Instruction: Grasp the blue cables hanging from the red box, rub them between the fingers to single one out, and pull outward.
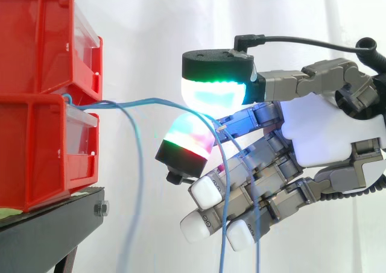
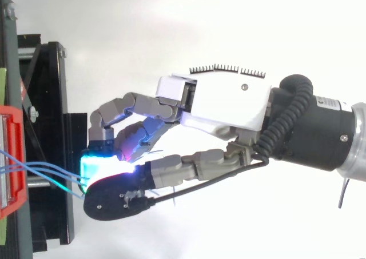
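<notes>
Thin blue cables [image 1: 136, 106] come out of the gap between two stacked red bins, at the lip of the lower bin [image 1: 36, 158], and run right to my hand [image 1: 325, 128]. One strand droops in a loop straight down near the bins. The others pass between a glowing white-green fingertip pad [image 1: 212, 92] above and a red-green pad [image 1: 187, 137] below, which pinch them, then hang down past the curled lower fingers. From above, the cables [image 2: 46, 170] fan from the red bin [image 2: 14, 156] into the glowing pads of the hand [image 2: 229, 102].
The upper red bin [image 1: 36, 38] sits on the lower one, both on a black stand [image 1: 54, 225] at the left. A white curtain hangs behind. The arm comes in from the right, with open space below the hand.
</notes>
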Motion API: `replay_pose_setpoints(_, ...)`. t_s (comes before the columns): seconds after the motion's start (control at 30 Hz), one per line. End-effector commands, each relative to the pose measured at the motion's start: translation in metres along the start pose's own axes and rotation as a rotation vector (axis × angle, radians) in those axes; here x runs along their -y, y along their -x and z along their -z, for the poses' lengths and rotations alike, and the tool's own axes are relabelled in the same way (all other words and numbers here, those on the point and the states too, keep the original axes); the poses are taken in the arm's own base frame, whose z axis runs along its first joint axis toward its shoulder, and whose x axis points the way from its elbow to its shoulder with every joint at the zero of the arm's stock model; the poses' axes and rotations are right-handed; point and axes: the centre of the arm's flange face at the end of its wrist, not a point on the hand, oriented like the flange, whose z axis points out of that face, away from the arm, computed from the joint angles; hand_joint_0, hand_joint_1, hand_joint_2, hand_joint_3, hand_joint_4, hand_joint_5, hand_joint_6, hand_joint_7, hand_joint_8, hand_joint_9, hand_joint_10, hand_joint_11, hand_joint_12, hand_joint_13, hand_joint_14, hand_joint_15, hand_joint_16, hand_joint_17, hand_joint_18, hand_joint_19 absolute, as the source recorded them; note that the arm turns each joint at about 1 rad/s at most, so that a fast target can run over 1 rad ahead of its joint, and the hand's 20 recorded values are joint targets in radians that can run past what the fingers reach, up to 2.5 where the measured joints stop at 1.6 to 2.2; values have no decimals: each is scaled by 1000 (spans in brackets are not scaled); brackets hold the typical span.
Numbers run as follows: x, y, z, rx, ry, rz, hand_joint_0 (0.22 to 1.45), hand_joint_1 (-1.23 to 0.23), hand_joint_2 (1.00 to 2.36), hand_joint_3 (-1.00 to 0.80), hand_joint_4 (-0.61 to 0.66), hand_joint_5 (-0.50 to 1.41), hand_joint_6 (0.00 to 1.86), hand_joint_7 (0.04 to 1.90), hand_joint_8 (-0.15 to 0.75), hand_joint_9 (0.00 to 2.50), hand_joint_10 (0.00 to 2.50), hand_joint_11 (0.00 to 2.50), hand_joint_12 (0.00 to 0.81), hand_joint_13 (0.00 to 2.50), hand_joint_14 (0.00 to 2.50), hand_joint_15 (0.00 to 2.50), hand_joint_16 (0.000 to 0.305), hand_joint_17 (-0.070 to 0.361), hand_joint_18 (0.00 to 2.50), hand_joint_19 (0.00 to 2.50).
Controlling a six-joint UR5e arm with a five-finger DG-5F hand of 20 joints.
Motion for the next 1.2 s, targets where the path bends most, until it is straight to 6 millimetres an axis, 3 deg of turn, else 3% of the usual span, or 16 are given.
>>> replay_pose_setpoints(0.0, 0, -1, 0, 0, 0, 0, 585, -559, 1019, -200, 162, -145, 741, 1189, 305, 778, 10, 458, 362, 685, 15, 451, 48, 108, 539, 650)
replay_pose_setpoints(0.3, 0, -2, 0, -2, 0, 1, 513, -500, 1005, -426, 180, -144, 730, 1167, 338, 787, 10, 462, 385, 695, 15, 448, 53, 119, 553, 645)
replay_pose_setpoints(0.6, 0, -2, 0, -2, 0, 1, 493, -528, 1001, -481, 190, -145, 735, 1160, 350, 792, 10, 465, 396, 704, 16, 451, 55, 123, 571, 646)
replay_pose_setpoints(0.83, 0, -2, 0, -2, 0, 1, 512, -750, 1006, -429, 203, -184, 808, 1143, 343, 762, 10, 505, 386, 693, 15, 456, 53, 120, 561, 639)
replay_pose_setpoints(1.17, 0, -2, 0, -2, 0, 1, 599, -804, 1019, -246, 191, -188, 843, 1134, 326, 751, 11, 524, 362, 683, 15, 445, 49, 110, 558, 623)
